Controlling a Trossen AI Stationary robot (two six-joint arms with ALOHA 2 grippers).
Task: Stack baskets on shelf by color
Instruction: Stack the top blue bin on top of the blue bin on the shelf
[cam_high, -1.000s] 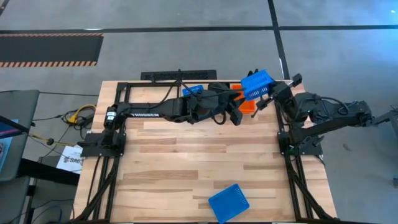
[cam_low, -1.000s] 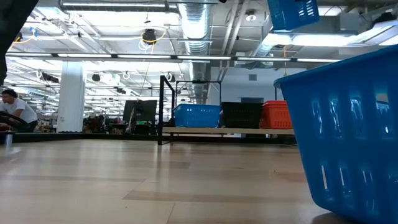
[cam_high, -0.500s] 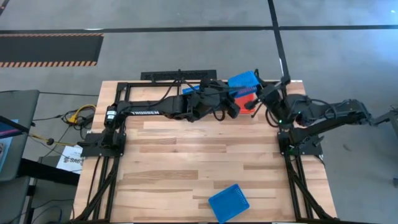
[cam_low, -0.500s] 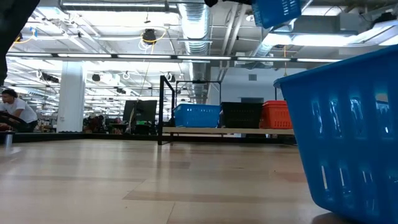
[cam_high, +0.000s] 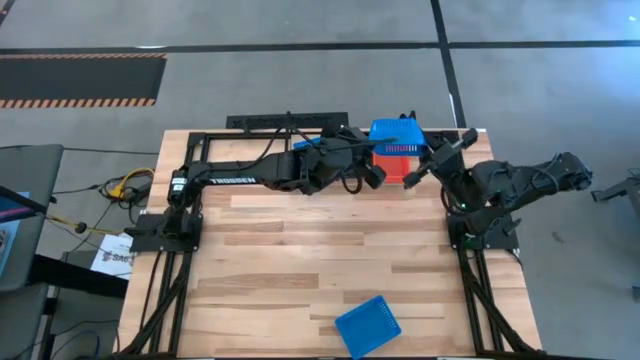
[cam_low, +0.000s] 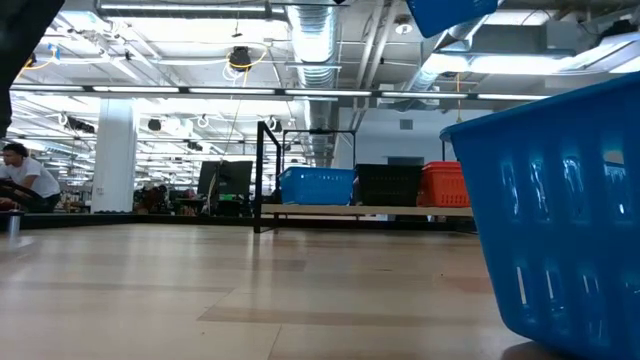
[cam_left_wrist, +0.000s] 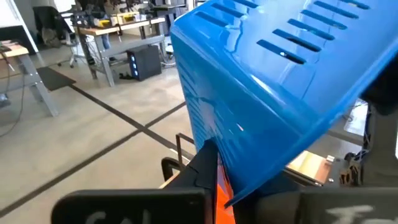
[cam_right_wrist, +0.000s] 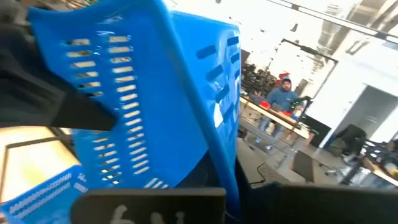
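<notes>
Above the table's far edge, both grippers, left (cam_high: 378, 172) and right (cam_high: 412, 176), pinch one raised blue basket (cam_high: 397, 137) over the shelf (cam_high: 240, 122); at table height, blue (cam_low: 316, 186), black (cam_low: 389, 185) and red (cam_low: 445, 185) baskets sit on the shelf; each wrist view shows closed fingers clamping the basket wall

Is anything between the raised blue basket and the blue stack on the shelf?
Yes. The raised blue basket hangs above the red-orange stack; the black stack sits between it and the blue stack, and the left arm lies over the shelf there.
</notes>
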